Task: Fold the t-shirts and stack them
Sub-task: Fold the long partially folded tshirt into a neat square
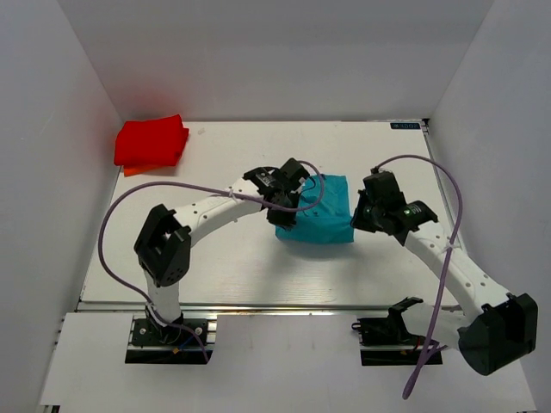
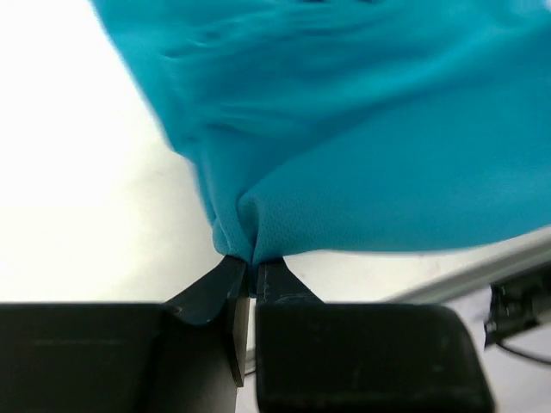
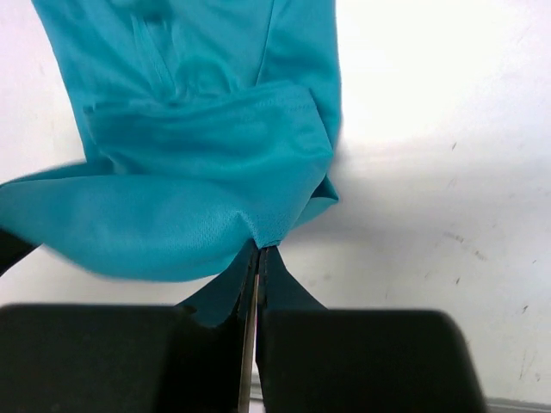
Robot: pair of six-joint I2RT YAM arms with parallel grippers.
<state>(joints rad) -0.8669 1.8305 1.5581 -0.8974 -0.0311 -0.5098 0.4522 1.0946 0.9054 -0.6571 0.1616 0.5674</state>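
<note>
The left gripper (image 2: 251, 263) is pinched nearly together on a bunched edge of the teal t-shirt (image 2: 370, 129). The cloth fans from its fingertips across the upper right of the left wrist view. The right gripper (image 3: 258, 251) is clamped tight on another edge, with fabric spreading up and left. From above, the teal t-shirt is a folded, roughly square bundle at the centre of the table (image 1: 241, 267), between both grippers. The red t-shirt (image 1: 151, 142) lies folded in the upper left, well apart.
</note>
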